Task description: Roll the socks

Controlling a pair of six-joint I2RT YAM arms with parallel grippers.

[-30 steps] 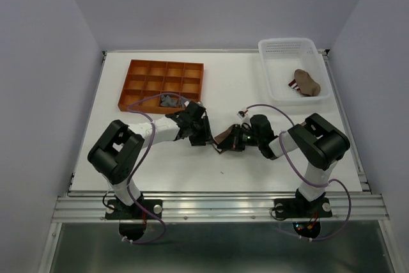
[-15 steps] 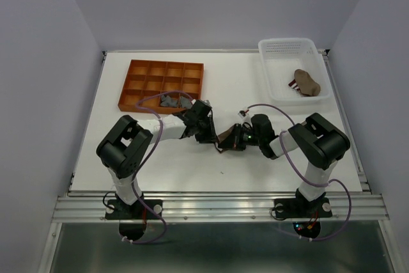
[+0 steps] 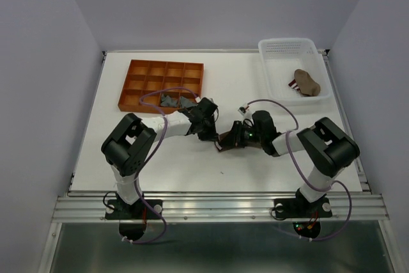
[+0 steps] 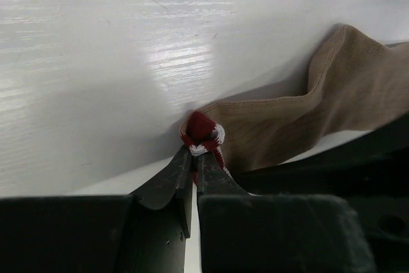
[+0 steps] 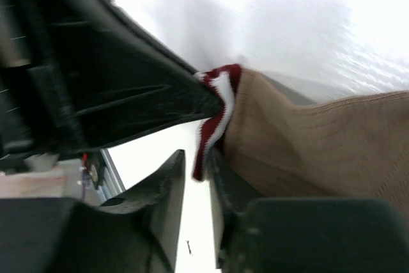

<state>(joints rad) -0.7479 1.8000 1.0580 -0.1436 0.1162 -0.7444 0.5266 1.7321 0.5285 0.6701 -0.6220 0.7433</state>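
Observation:
A tan-brown sock (image 3: 223,140) with a red-white striped cuff (image 4: 202,131) lies on the white table between the two grippers. My left gripper (image 4: 195,153) is shut on that cuff, as the left wrist view shows; in the top view it (image 3: 213,133) sits just left of the sock. My right gripper (image 5: 197,161) is narrowly open. The sock's tan body (image 5: 307,151) lies behind its right finger, and the cuff edge hangs at the fingertip. A grey sock (image 3: 169,100) lies in the orange tray. Another tan sock (image 3: 307,82) lies in the white basket.
The orange compartment tray (image 3: 163,71) stands at the back left, close behind the left arm. The white basket (image 3: 287,46) stands at the back right. Purple cables loop over both arms. A small dark speck (image 3: 222,172) lies in front of the sock.
My left arm has moved slightly right at the sock, and its gripper now pinches the striped cuff. The right arm has shifted slightly.

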